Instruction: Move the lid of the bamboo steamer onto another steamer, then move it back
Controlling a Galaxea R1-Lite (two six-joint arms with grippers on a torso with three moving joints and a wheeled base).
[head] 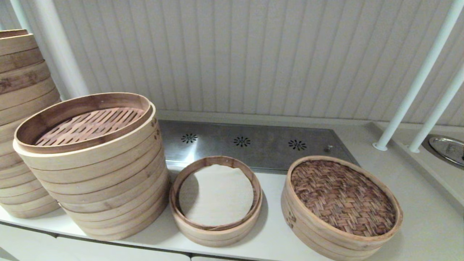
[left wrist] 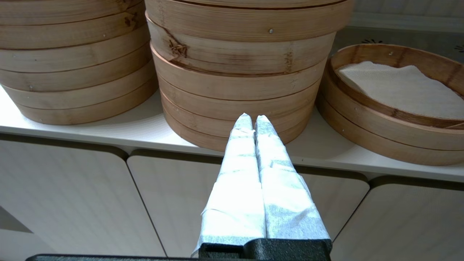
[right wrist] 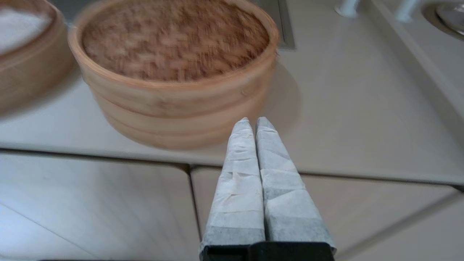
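The bamboo steamer lid (head: 342, 197) (right wrist: 175, 38), brown herringbone weave in a pale hoop, sits on a low basket at the counter's front right. To its left stands the other steamer (head: 216, 199) (left wrist: 398, 98), a low pale basket with a white liner. Neither gripper shows in the head view. My right gripper (right wrist: 253, 119) hangs shut and empty in front of the counter edge, just short of the lidded basket. My left gripper (left wrist: 253, 116) is also shut and empty, below the counter edge in front of the tall stack.
A tall stack of pale tiers (head: 94, 170) with a slatted floor on top stands left of the lined steamer, a taller stack (head: 21, 119) behind it. A steel plate with vent holes (head: 250, 143) lies behind. White poles (head: 417, 79) and a sunken metal dish (head: 447, 148) are at right.
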